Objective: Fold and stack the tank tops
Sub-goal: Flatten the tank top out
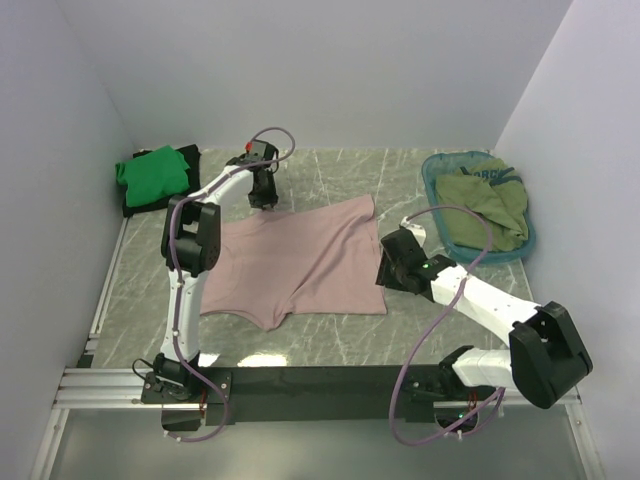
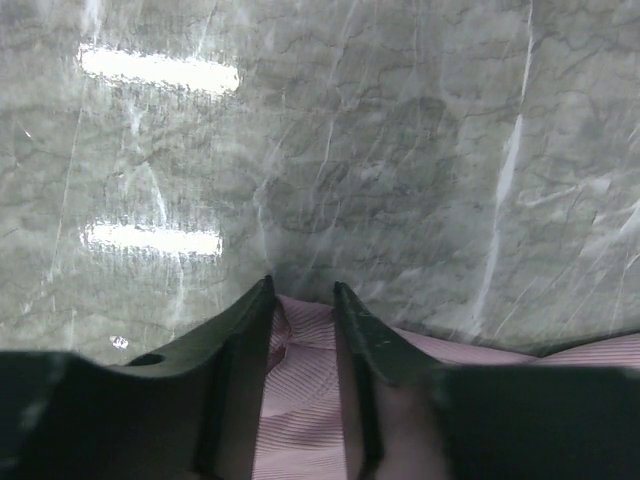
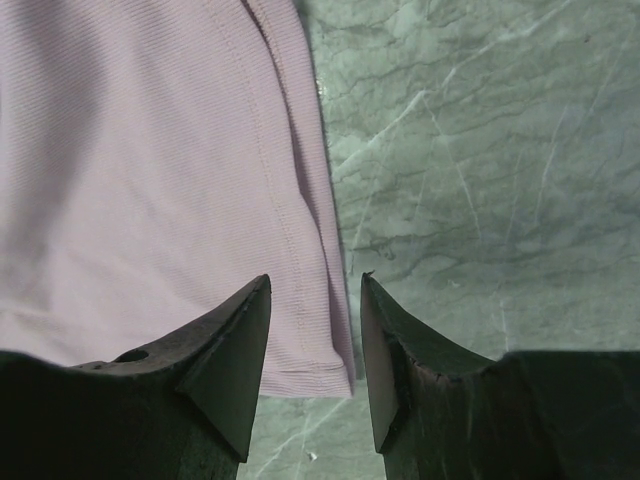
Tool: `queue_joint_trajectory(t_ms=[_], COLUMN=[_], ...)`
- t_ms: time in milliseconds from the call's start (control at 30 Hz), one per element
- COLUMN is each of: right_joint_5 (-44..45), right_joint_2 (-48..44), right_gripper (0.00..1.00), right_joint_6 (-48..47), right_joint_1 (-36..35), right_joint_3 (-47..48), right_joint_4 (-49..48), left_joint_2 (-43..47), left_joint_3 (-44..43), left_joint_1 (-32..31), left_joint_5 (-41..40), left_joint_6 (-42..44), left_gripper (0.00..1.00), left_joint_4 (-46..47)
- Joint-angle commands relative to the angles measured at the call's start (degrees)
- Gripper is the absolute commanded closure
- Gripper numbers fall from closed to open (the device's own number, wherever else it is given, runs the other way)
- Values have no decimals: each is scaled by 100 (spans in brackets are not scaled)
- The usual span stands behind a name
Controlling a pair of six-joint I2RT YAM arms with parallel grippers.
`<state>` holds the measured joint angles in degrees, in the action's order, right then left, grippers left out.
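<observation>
A dusty pink tank top [image 1: 300, 265] lies spread flat on the marble table. My left gripper [image 1: 262, 195] is low at its far left corner. In the left wrist view the jaws [image 2: 303, 290] stand a little apart, with wrinkled pink cloth [image 2: 300, 380] filling the gap between them. My right gripper [image 1: 392, 262] is at the top's right edge. Its jaws [image 3: 315, 285] are open, straddling the hemmed corner of the pink top [image 3: 150, 180]. A bright green top [image 1: 152, 172] lies folded on a black top [image 1: 190, 157] at the far left. An olive top [image 1: 487, 205] lies in the basket.
The teal oval basket [image 1: 436, 190] stands at the far right, near the right wall. The green and black pile sits against the left wall. A metal rail [image 1: 100, 385] runs along the table's front and left edges.
</observation>
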<state>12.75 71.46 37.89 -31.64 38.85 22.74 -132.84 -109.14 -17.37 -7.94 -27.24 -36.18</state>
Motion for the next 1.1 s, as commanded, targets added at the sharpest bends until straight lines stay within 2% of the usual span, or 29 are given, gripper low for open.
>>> queue_joint_trajectory(t_ms=[0,33,100,133,200,233,300,800,867,900,1000,1067], right_joint_5=[-36,-62,-106,-98,-45,-19,-62,-159,-142,-142,-98,-28], right_joint_2=[-131,-185,-264,-282,-352,-378,-414,-195,-159,-194,-299,-343], right_gripper=[52,52,52,52,52,52,52,53,59,66,73,81], right_joint_6=[96,148,192,262,324,368,395,650,685,711,755,764], right_joint_1=[-88,-123,-158,-185,-255,-264,-281,-545,-554,-571,-580,-580], right_joint_3=[-114,-210,-351,-387,-518,-562,-711,-826,-870,-923,-984,-1002], right_joint_4=[-174,-174,-130,-104,-42,-33,-120,-437,-455,-481,-455,-411], left_joint_2=[82,74,56,39,21,12,21,12,12,12,21,12], left_joint_3=[-19,-19,-54,-63,-90,-107,-116,-133,-134,-142,-151,-142], left_joint_1=[40,49,58,75,67,75,75,102,111,102,110,111], left_joint_5=[153,179,188,205,241,249,267,223,197,171,153,127], left_joint_6=[9,0,0,-9,-26,-27,-44,-114,-114,-114,-106,-123], left_gripper=[66,71,75,83,88,95,99,99,99,99,99,99], left_joint_4=[155,173,182,191,191,199,234,305,305,296,305,314])
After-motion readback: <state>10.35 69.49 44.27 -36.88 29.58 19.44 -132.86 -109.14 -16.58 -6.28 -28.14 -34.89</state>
